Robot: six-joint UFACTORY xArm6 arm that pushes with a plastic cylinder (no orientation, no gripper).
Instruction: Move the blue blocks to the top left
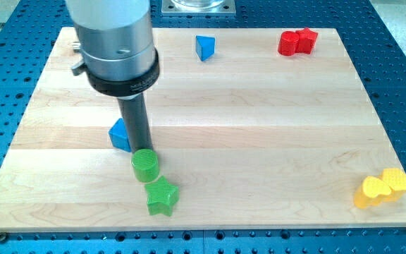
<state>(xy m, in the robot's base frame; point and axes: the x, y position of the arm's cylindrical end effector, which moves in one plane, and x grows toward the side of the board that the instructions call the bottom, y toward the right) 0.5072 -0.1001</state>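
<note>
My tip, a bare rod with no hand to open or hold anything, touches the right side of the blue block, green cylinder just below it, blue triangle far up-right on the bench.

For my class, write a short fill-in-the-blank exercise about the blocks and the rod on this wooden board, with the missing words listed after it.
1. My tip rests just right of a ____ block, directly above the green cylinder.
2. Below that cylinder lies a green block shaped like a ____.
3. The two yellow blocks sit at the view's bottom ____ corner.
4. The pair of blocks at the view's top right is ____.

Missing words: blue; star; right; red
</note>
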